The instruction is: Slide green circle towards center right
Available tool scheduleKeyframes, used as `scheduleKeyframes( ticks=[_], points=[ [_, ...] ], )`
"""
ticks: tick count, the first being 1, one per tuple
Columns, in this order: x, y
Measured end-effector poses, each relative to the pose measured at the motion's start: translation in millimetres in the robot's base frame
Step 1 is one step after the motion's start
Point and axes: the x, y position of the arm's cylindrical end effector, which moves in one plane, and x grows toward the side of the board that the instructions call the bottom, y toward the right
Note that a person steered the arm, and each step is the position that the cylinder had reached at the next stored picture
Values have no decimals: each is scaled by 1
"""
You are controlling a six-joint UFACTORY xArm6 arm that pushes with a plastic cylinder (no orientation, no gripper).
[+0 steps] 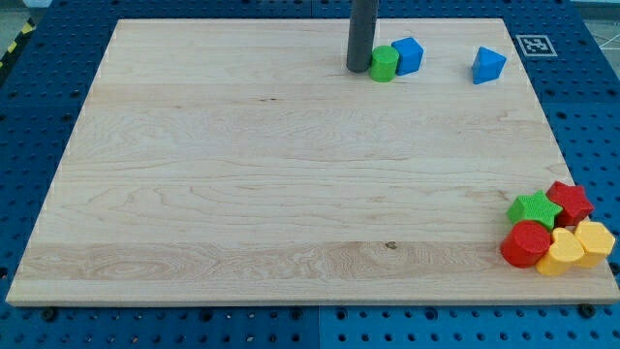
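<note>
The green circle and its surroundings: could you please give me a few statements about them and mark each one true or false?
1. My tip sits just to the view's left of the green circle. True.
2. The green circle lies at the view's bottom, among the clustered blocks. False: it is near the view's top edge of the board.
3. A blue cube sits directly against the green circle on the view's right. True.
4. The blue triangular block touches the blue cube. False: it stands apart, further to the view's right.
5. A green star lies in the cluster at the view's bottom right. True.
</note>
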Motion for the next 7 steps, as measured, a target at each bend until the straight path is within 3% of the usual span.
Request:
scheduleKeyframes(
  ticks=[1,3,5,7],
  points=[
    [-16,-7],
    [13,30],
    [3,43],
    [60,64]
  ],
)
